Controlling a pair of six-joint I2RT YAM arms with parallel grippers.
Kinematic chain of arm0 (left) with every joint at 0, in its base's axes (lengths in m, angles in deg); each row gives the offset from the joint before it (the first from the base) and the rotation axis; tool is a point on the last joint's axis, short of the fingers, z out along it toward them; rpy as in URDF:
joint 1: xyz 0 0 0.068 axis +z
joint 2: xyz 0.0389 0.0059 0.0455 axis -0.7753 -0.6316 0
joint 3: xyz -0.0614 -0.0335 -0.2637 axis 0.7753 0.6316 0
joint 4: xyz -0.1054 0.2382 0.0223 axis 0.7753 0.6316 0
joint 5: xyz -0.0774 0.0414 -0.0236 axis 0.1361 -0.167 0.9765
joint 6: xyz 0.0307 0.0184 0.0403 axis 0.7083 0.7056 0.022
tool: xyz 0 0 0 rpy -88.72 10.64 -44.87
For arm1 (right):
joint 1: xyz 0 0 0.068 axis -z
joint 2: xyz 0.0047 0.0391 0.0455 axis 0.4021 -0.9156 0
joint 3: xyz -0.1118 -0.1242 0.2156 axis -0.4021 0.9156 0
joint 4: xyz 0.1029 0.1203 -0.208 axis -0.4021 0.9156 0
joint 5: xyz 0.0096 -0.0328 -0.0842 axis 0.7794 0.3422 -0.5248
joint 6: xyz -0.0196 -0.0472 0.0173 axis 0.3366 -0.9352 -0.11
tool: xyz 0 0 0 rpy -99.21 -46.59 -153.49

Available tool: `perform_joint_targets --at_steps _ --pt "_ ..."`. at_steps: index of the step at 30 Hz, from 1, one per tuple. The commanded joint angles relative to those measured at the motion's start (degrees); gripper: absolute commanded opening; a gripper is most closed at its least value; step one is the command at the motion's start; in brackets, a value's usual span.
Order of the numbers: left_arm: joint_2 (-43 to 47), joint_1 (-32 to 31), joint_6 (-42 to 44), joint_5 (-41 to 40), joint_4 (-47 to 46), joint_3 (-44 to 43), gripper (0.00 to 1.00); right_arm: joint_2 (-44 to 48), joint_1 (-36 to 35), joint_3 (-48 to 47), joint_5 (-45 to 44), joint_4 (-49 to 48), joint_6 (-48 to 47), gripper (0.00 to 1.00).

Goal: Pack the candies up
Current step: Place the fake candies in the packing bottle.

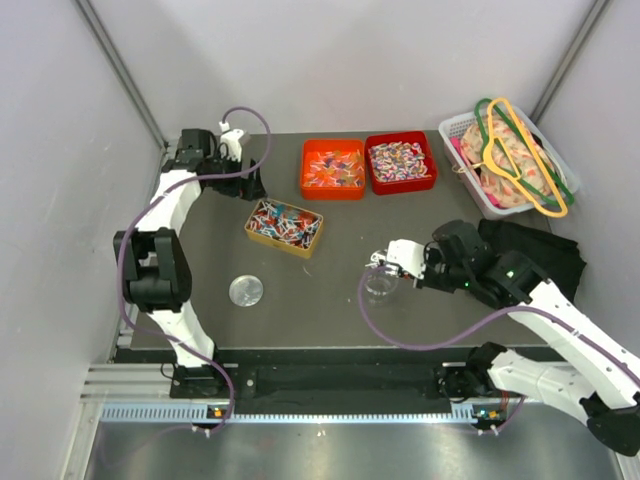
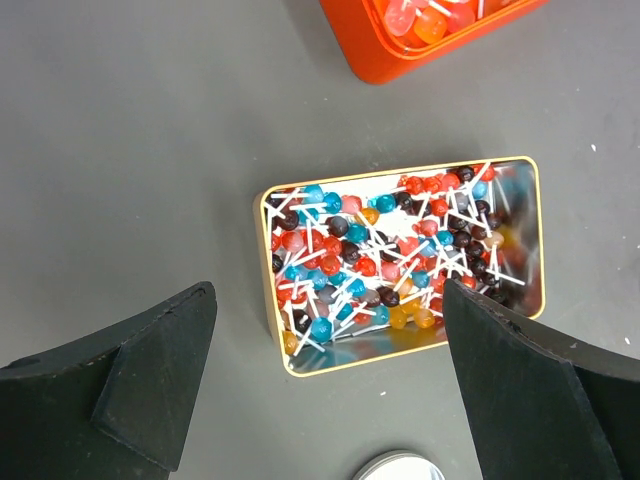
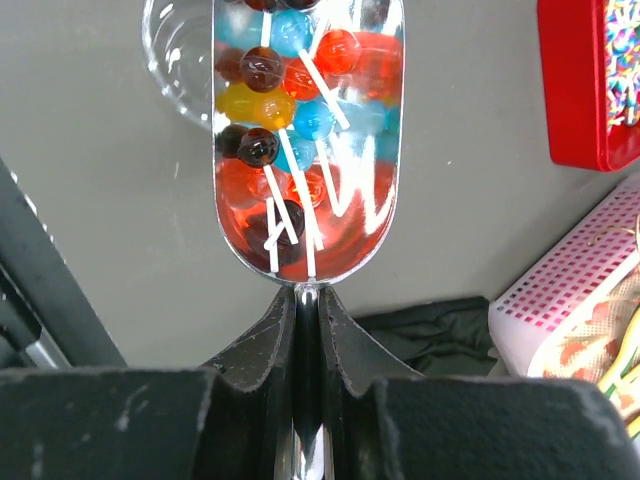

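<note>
My right gripper (image 1: 395, 260) (image 3: 307, 312) is shut on the thin handle of a shiny metal scoop (image 3: 308, 150) (image 1: 381, 262). The scoop is full of small round lollipops on white sticks, red, blue, yellow and dark. It hovers just beside a clear plastic cup (image 1: 380, 286) (image 3: 172, 60). Twist-wrapped candies (image 1: 400, 160) in mixed red, blue and white fill a red tray (image 3: 575, 90) at the back. My left gripper (image 1: 248, 183) (image 2: 330, 390) is open and empty, high above a gold tin (image 2: 272, 330) (image 1: 284, 228) of lollipops.
An orange tray (image 1: 332, 168) (image 2: 360, 50) of sweets stands left of the red one. A round silver lid (image 1: 246, 291) (image 2: 400, 468) lies at front left. A white basket (image 1: 452, 130) with hangers and cloth is at back right, a dark cloth (image 1: 545, 255) (image 3: 430, 330) beside it.
</note>
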Motion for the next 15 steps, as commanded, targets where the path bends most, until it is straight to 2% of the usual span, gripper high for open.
perform_joint_targets --at_steps 1,15 --pt "3.6 0.2 0.8 0.3 0.2 0.3 0.99 1.9 0.6 1.0 0.1 1.2 -2.6 0.0" --pt "4.3 0.2 0.7 1.3 -0.3 1.3 0.99 -3.1 0.7 -0.7 -7.3 4.5 -5.5 0.0"
